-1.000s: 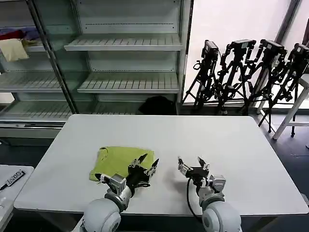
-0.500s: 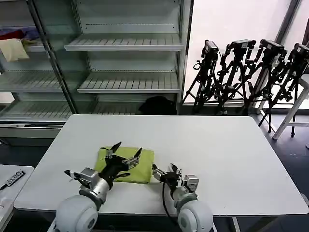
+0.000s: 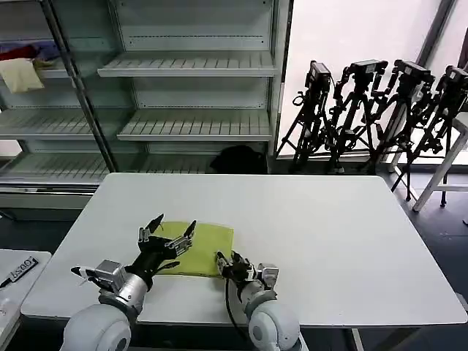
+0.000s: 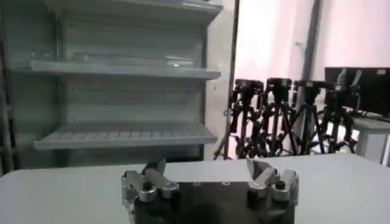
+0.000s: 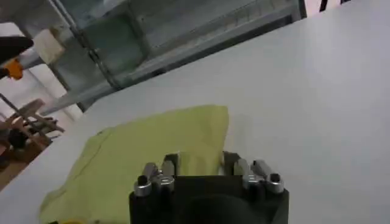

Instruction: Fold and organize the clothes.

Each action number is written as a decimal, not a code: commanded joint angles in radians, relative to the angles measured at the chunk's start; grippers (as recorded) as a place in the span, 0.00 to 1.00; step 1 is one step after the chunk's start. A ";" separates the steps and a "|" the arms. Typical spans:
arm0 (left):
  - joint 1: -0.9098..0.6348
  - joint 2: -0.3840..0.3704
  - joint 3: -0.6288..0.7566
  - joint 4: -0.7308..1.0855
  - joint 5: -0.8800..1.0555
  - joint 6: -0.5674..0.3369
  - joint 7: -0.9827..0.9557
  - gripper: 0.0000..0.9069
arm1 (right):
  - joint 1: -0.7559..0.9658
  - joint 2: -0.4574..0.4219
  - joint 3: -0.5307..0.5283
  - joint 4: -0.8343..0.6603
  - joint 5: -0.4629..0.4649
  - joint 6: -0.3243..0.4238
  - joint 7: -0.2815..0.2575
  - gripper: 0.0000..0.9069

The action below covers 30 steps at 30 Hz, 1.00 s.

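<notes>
The clothes are one lime yellow-green T-shirt [image 3: 201, 240], lying folded into a flat rectangle on the white table [image 3: 329, 227], left of centre and near the front. My left gripper [image 3: 167, 232] hovers open over the shirt's left half, its fingers spread wide with nothing between them. In the left wrist view the left gripper [image 4: 207, 175] points across bare tabletop. My right gripper [image 3: 229, 260] stands open at the shirt's near right corner. In the right wrist view the right gripper [image 5: 200, 163] straddles the edge of the shirt [image 5: 146, 149].
Metal shelving [image 3: 190, 124] stands behind the table, with a cream and red cloth pile [image 3: 22, 67] on an upper left shelf. Black tripods [image 3: 380, 110] lean at the back right. A dark bag [image 3: 238, 158] lies on the floor. A low side surface [image 3: 18, 272] sits at the left.
Both arms have swung left. The left gripper went from the shirt's right edge to above its left half. The right gripper went from bare table to the shirt's near right corner.
</notes>
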 commanded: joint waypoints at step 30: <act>0.046 -0.033 -0.028 0.004 0.025 -0.035 0.000 1.00 | -0.128 -0.236 0.342 0.161 0.127 0.002 -0.045 0.00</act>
